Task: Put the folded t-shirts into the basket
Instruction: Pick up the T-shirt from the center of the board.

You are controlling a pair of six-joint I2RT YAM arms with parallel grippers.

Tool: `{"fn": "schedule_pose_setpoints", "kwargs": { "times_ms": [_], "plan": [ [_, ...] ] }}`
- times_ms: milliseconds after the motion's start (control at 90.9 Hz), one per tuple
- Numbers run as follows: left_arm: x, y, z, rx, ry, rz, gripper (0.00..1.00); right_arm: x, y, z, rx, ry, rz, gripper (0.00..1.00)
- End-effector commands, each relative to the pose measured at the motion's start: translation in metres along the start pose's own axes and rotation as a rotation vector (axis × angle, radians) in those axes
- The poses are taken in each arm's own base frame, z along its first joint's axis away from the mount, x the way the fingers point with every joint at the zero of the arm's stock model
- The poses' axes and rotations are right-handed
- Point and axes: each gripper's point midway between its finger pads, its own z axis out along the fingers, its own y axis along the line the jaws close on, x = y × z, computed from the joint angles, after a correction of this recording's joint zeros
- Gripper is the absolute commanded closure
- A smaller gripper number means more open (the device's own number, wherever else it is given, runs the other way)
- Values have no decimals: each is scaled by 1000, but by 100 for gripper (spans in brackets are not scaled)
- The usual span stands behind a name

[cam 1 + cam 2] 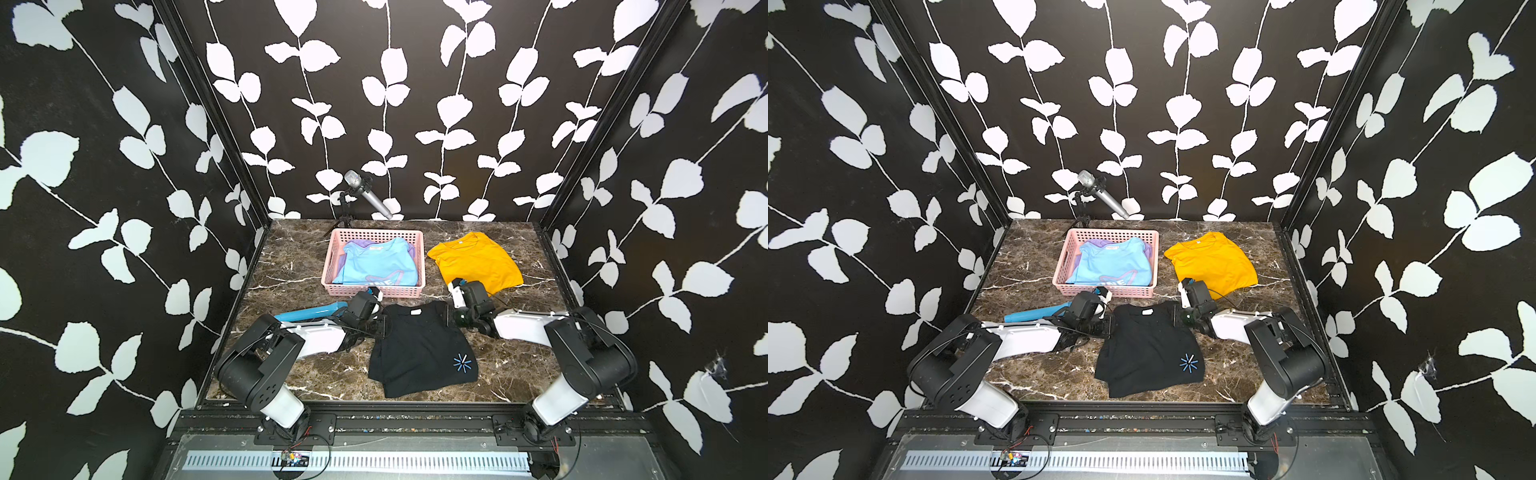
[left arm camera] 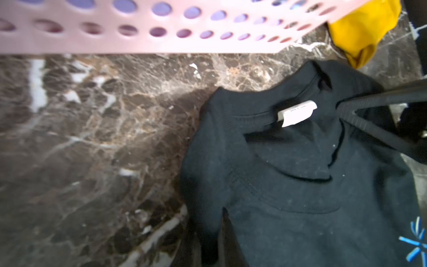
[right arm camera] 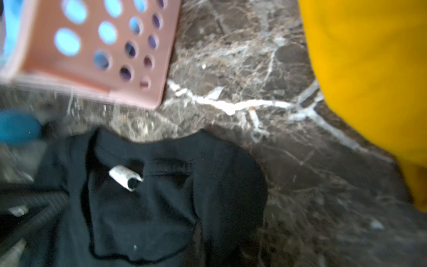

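Tee (image 1: 419, 345), black, folded, seemingly slightly rumpled.

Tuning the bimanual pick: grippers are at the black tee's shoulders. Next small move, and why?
Probably lift both together. The left gripper and right gripper look shut on the black tee at its shoulders, its body lies on the table, and the basket stands behind it, so it needs height to clear the wall.

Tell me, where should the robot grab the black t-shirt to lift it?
Grip the black t-shirt at its two shoulder corners beside the collar, left tool from the left, right tool from the right. It lies flat and floppy, collar end toward the basket, so two corners likely keep the fold.
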Motion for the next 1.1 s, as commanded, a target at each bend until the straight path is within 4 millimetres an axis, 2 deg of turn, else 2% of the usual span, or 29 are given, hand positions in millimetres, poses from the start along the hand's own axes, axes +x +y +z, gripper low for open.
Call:
{"fn": "schedule_pose_setpoints", "kwargs": {
  "times_ms": [0,275,484,737,913,1089],
  "plan": [
    [-5,-16,-14,56,-19,9,100,-11,15,-16,-53,-69,22,100],
    [-36,-30,-56,33,-107,119,100,-44,42,-61,-119,-228,1,100],
    [-62,-36,-93,-23,-182,188,100,-69,79,-102,-191,-349,-41,100],
    [-112,-41,-145,-34,-326,184,100,-102,120,-141,-244,-467,-75,100],
    [-142,-44,-165,-13,-402,156,100,-129,151,-157,-289,-525,-83,100],
    [-176,-42,-185,-37,-476,149,100,-157,182,-161,-312,-565,-94,100]
  ]
}}
